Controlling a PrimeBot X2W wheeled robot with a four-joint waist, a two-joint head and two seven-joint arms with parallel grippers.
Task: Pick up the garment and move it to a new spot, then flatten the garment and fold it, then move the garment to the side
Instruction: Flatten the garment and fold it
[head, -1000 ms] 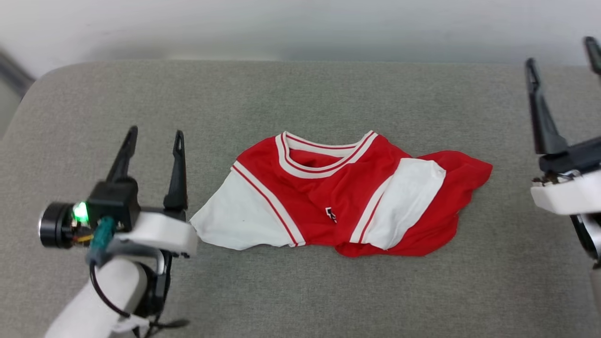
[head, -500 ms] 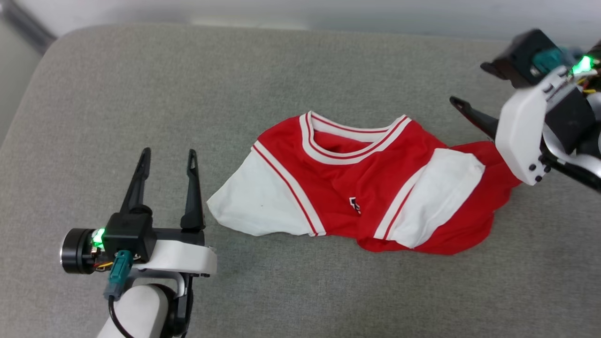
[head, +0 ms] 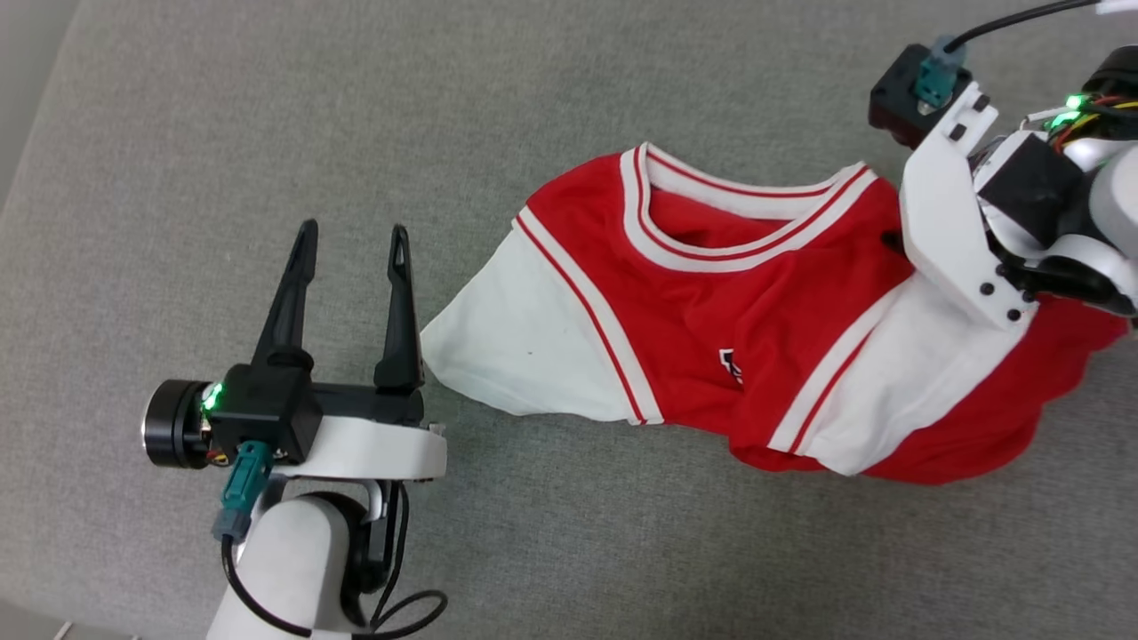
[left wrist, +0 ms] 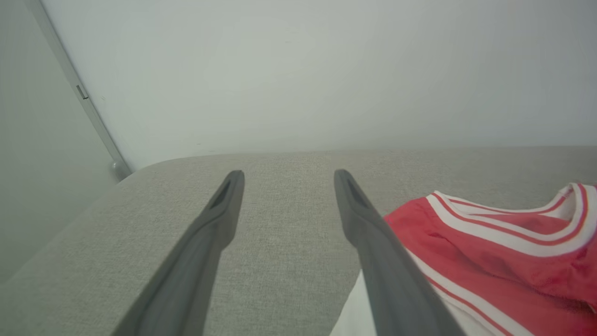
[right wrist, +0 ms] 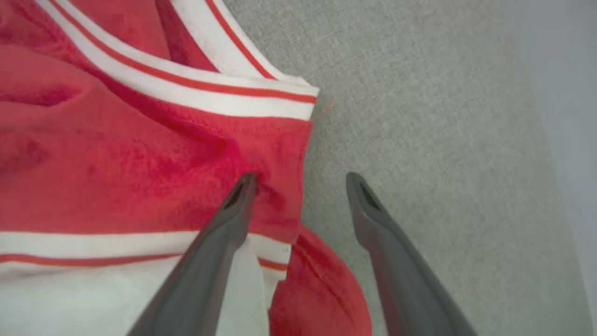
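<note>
A limp, likely light red shirt [head: 711, 329] is best pinched at the shoulder edge straddled by the wide-spread right gripper [right wrist: 302, 177]; the left gripper [head: 351, 231] is held wide too.

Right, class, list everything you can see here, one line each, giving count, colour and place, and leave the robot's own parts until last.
jersey shirt: one, red with white sleeves and striped trim, crumpled on the cushion, centre to right in the head view.
cushion: one, grey fabric, under everything.
wall: one, pale, behind the cushion.
strip: one, grey, slanting down the wall at left in the left wrist view.
left pincer: one, dark fingers, open, just beside the white sleeve.
right pincer: one, dark fingers, open, straddling the shirt's edge near the collar.
</note>
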